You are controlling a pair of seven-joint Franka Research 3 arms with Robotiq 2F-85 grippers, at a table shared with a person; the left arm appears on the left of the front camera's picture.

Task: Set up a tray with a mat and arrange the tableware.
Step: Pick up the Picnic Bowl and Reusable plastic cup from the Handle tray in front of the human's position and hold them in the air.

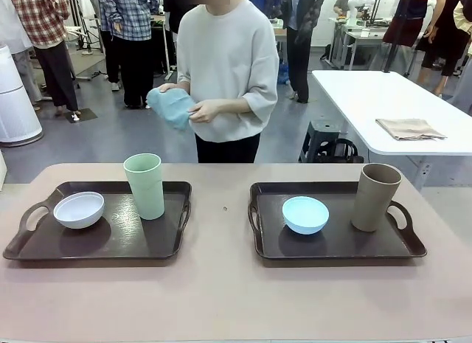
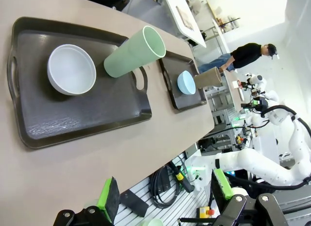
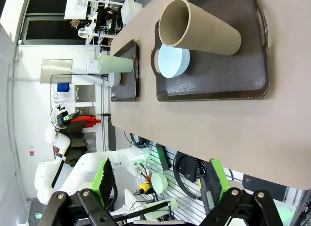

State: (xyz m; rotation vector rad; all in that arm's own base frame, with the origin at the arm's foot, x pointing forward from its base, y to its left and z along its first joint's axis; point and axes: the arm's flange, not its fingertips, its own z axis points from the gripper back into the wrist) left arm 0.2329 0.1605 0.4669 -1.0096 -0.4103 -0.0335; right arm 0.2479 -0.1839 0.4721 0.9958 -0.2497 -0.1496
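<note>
Left gripper (image 2: 164, 191) of mine: jaws apart, empty | right gripper (image 3: 159, 180): apart, empty | person (image 1: 225, 70) holds folded blue mat (image 1: 171, 107).

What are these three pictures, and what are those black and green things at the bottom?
They show one table, photographed by three cameras. The first looks across the table at a person. The other two sit on a robot's two wrists, so they look tilted. The black and green things are its claws: the left claw and right claw, both open and holding nothing. One dark tray carries a white bowl and green cup; the other tray carries a blue bowl and brown cup. The person holds a blue cloth.
</note>
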